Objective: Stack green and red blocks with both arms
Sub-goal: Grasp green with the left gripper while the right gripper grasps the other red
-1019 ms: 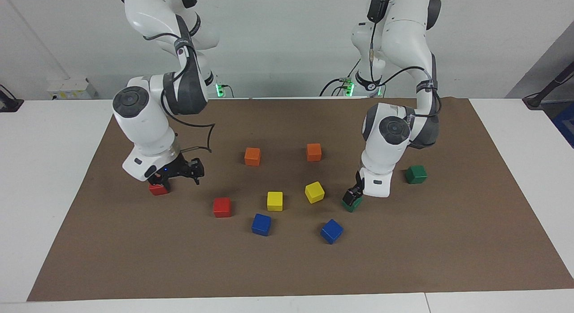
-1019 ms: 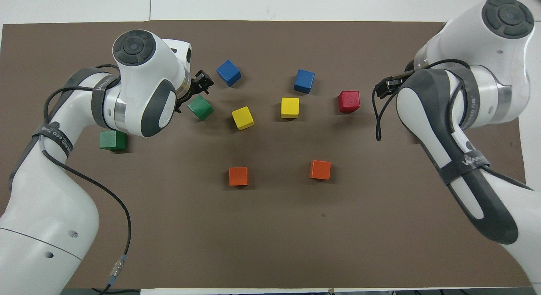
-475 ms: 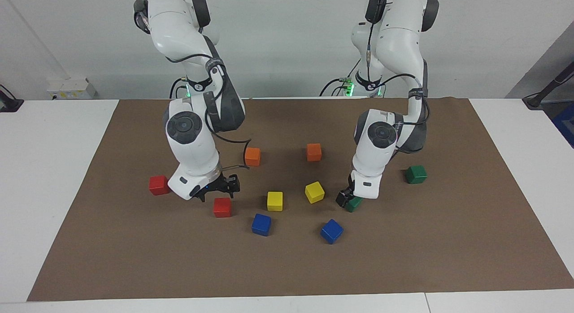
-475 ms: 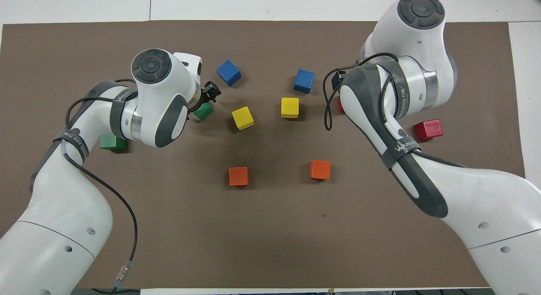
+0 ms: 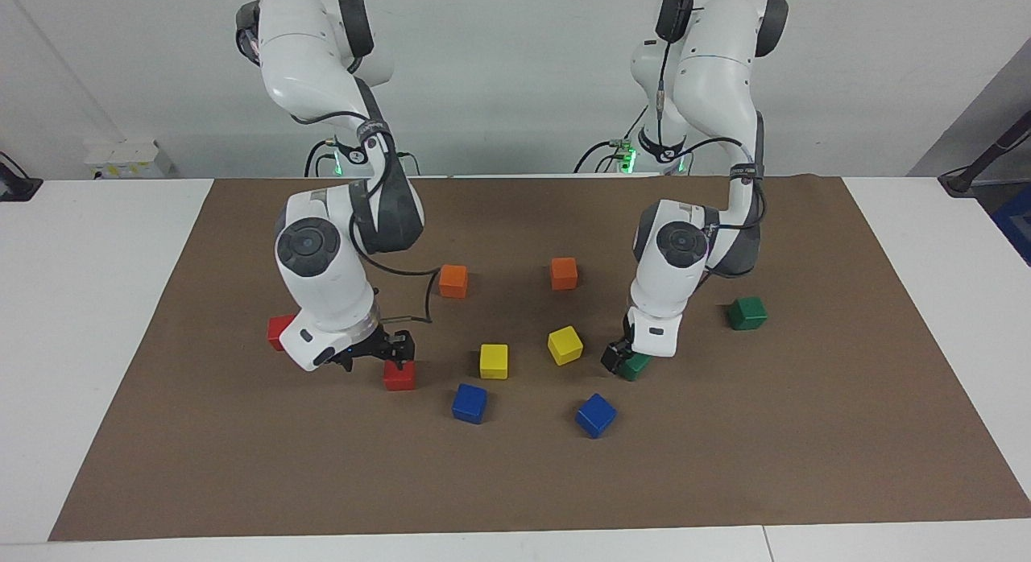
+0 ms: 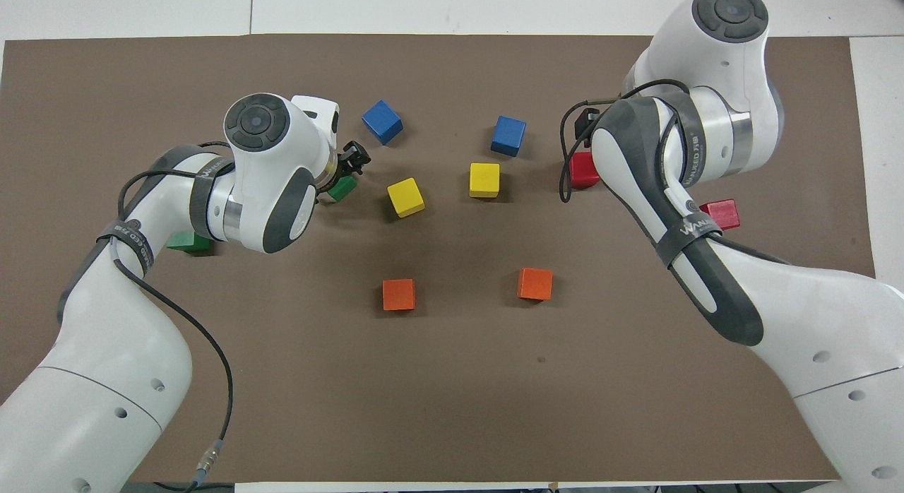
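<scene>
the two arms are white with dark grey joint caps and black cables; the left claw [image 5: 619, 357] and right claw [image 5: 378, 354] are black. a plain brown mat [image 5: 725, 465] covers the white table [image 5: 80, 304]. by the left claw sits a dark green block [image 5: 636, 365], by the right claw a bright red block [image 5: 399, 376].
</scene>
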You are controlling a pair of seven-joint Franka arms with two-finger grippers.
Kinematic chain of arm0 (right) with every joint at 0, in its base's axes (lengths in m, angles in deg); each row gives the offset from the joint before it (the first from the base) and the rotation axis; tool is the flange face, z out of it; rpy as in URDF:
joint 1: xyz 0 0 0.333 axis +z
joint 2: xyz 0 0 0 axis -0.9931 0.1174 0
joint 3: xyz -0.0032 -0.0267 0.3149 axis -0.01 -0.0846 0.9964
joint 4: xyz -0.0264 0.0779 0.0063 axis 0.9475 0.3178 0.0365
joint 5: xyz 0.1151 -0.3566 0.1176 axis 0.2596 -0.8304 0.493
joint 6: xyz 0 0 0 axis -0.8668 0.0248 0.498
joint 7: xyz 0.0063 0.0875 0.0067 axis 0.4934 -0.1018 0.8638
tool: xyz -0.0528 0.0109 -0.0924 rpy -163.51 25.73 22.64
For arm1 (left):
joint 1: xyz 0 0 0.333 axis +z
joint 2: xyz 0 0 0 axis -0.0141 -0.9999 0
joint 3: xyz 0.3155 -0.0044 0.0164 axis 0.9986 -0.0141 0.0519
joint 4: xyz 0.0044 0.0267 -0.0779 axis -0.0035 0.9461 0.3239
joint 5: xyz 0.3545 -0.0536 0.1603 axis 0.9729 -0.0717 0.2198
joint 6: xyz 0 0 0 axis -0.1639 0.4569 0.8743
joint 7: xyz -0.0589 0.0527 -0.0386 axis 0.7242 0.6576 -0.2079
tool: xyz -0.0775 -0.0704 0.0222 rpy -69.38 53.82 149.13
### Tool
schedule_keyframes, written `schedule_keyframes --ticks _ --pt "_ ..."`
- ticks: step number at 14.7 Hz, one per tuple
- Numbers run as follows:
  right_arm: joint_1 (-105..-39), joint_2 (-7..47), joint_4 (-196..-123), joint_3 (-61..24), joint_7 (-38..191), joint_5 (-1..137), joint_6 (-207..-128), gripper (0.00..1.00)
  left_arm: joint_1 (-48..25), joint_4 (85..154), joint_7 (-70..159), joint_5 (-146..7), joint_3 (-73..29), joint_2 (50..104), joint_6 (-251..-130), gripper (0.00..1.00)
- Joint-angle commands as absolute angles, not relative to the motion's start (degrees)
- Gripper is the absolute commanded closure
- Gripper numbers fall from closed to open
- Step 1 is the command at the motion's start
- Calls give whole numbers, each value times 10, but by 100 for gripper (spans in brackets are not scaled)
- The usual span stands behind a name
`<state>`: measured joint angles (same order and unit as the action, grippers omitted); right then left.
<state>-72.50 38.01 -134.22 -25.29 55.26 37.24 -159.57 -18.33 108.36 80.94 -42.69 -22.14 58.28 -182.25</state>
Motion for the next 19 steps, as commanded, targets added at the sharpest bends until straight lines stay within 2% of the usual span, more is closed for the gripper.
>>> schedule_keyframes --ticks 1,7,9,10,11,12,13,16,19 --pt "-726 371 -1372 -249 514 370 -1613 9 -191 1098 827 -414 -214 590 -1839 0" --pt "-717 365 -1400 -248 515 368 -1639 10 -191 1092 828 -414 -213 586 -1838 1" --pt "-717 359 -1428 -249 530 367 -1670 9 -190 1083 827 -413 -213 584 -1831 6" --pt "-717 356 -1440 -248 535 366 -1682 9 -190 1083 827 -414 -213 584 -1831 15" --pt "-717 354 -1447 -248 538 366 -1691 9 -190 1083 827 -414 -213 584 -1831 41" --pt "-717 352 -1452 -248 541 366 -1691 8 -190 1083 827 -413 -213 584 -1829 94" --pt "-715 351 -1453 -247 554 366 -1691 8 -191 1081 827 -413 -213 584 -1818 100" --pt "-707 350 -1453 -246 562 366 -1691 8 -184 1026 818 -383 -215 583 -1708 100" --pt "-701 350 -1454 -246 564 366 -1691 7 -175 1055 749 -385 -216 637 -1666 100"
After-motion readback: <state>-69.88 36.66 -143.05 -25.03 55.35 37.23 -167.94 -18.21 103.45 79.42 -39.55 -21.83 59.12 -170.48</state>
